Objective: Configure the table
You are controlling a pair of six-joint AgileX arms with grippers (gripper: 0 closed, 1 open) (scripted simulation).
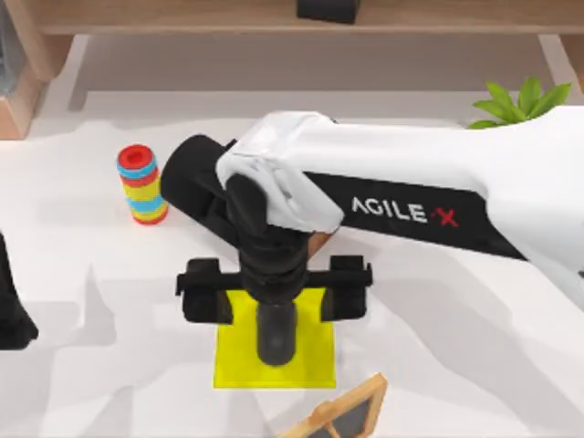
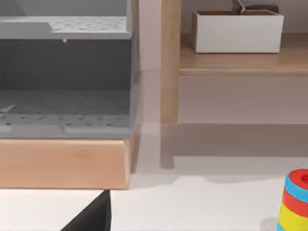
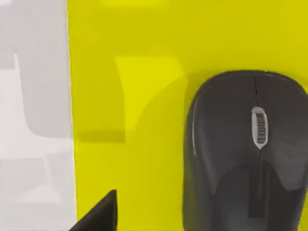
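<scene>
In the middle of the top view, the right hand (image 1: 276, 290) hangs released over the mouse (image 3: 245, 154) on the yellow mat (image 1: 310, 365) of the white tabletop (image 1: 456, 347), and it probably should centre itself on the mouse before any closing, while the left hand (image 1: 9, 315) waits at the left edge.

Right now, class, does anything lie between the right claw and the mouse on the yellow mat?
Nothing visible does. The right claw hangs over the mat, and the mouse lies bare on the mat below it.

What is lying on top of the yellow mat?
A dark computer mouse lies on the yellow mat, on the white table. From above, the right gripper hangs over the mat and covers part of the mat.
</scene>
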